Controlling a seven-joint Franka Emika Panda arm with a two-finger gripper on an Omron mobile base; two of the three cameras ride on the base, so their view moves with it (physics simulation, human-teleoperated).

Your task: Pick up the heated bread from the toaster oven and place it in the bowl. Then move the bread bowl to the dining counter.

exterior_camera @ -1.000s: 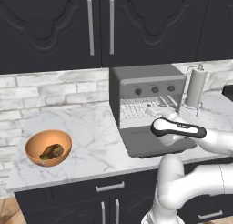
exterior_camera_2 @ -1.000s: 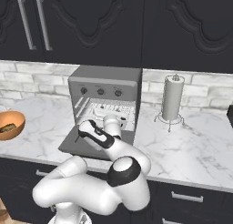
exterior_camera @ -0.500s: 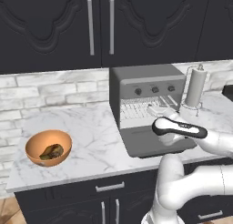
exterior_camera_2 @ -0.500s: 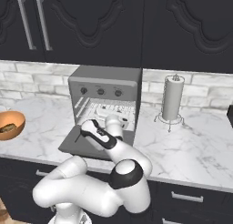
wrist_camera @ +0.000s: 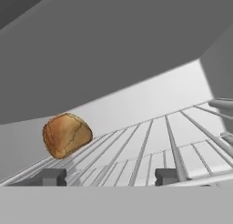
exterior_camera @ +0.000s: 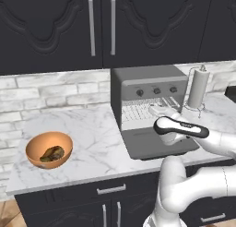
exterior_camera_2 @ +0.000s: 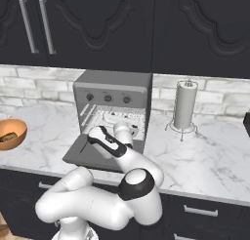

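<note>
One bread lump on rack, not yet gripped

Small rounded tan-brown bread lump (wrist_camera: 66,134) sitting on wire rack (wrist_camera: 150,150) inside boxy grey metal toaster oven (exterior_camera: 150,98), drop-down door (exterior_camera: 159,142) open flat over worktop (exterior_camera: 92,143). Gripper (wrist_camera: 109,176) reaching into oven cavity, fingertips (wrist_camera: 51,176) spread apart with nothing between them; bread ahead and off toward the left fingertip, apart from both. Unclenched, holding nothing.

Round smooth orange-tan bowl (exterior_camera: 48,149) well apart to the left on marble worktop, already holding a darker olive-brown elongated bread piece (exterior_camera: 51,153). White paper towel roll on wire stand (exterior_camera_2: 184,105) just right of oven, out of the path.

Handling, judged: light, crusty outside, probably soft under crust, so moderate squeeze only; too hard will crush or deform. Rounded surface could roll or squirt sideways off rack wires if pinched off-centre. Best hold: across widest middle, fingertips on opposite flanks, low enough to seat below the dome. Needs shift toward bread before closing. Watch rack wires and oven roof on lift-out; tight clearance.
</note>
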